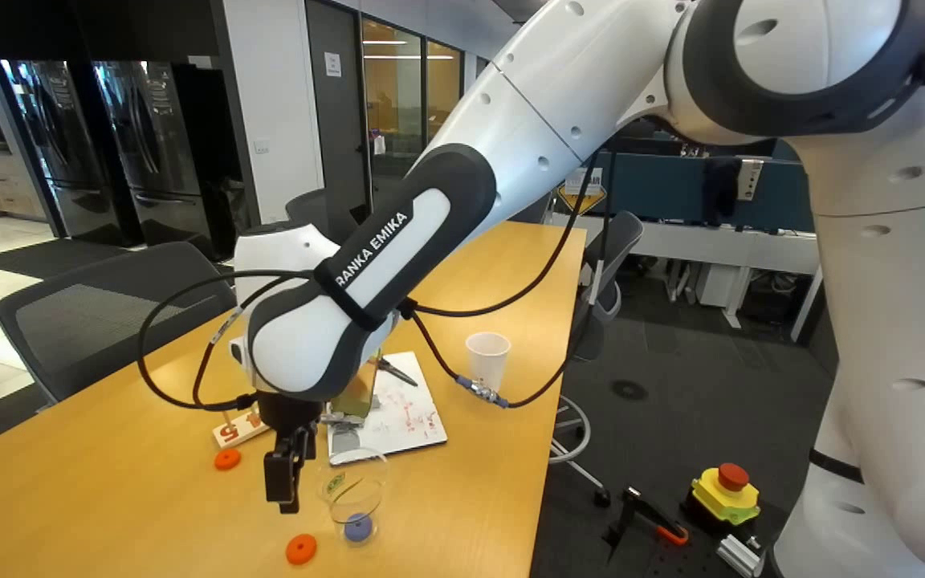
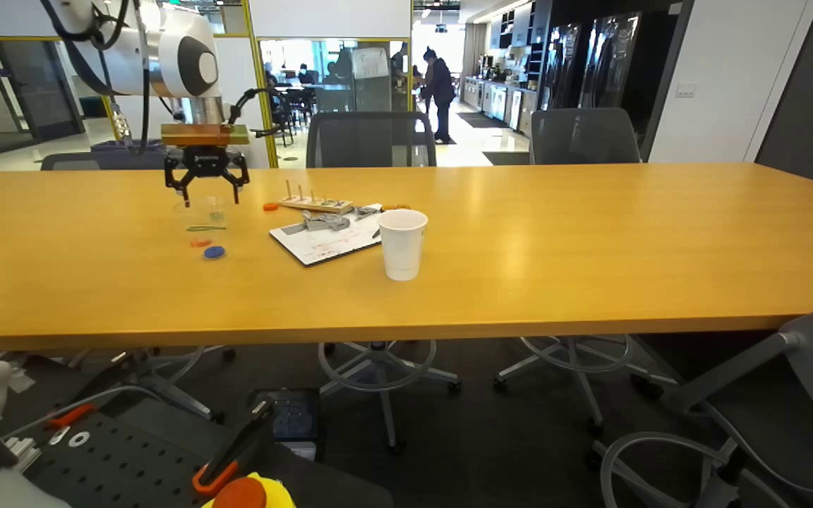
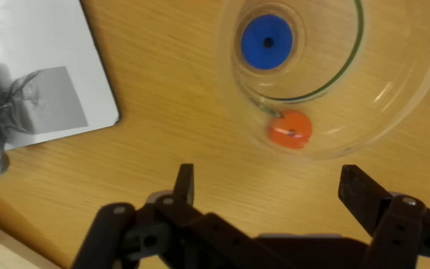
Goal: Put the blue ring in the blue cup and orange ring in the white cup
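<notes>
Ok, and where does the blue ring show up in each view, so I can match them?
In an exterior view: blue ring near the bottom, left of centre.
In an exterior view: blue ring at mid-height, left of centre.
Wrist view: blue ring near the top, right of centre.
Shared landmark: white board, in all three.

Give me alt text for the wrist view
A blue ring sits at the bottom of a clear cup, an orange ring showing through its wall. An open, empty tool spans the bottom; a whiteboard lies upper left.
</notes>
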You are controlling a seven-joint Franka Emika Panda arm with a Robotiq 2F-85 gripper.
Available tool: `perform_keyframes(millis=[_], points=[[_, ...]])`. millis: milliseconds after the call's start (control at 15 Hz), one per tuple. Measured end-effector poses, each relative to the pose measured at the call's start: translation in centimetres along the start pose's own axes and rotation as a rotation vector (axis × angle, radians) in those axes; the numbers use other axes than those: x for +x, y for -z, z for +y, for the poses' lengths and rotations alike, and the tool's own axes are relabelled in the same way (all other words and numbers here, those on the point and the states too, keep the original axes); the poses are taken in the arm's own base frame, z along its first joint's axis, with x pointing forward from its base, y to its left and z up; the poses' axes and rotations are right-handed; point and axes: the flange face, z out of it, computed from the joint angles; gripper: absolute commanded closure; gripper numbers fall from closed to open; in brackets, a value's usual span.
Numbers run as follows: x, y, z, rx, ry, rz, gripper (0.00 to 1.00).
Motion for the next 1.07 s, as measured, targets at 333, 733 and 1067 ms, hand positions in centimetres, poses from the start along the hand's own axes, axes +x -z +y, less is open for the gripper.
perform_keyframes(millis=[333, 733, 1067], points=[[-1.6, -1.5, -5.4, -0.039, 0.135, -0.014, 0.0], [-2.4, -2.7, -7.1, -0.115, 0.259, 0.002, 0.0], [-2.4, -2.4, -5.6, -0.159, 0.283, 0.012, 0.0]])
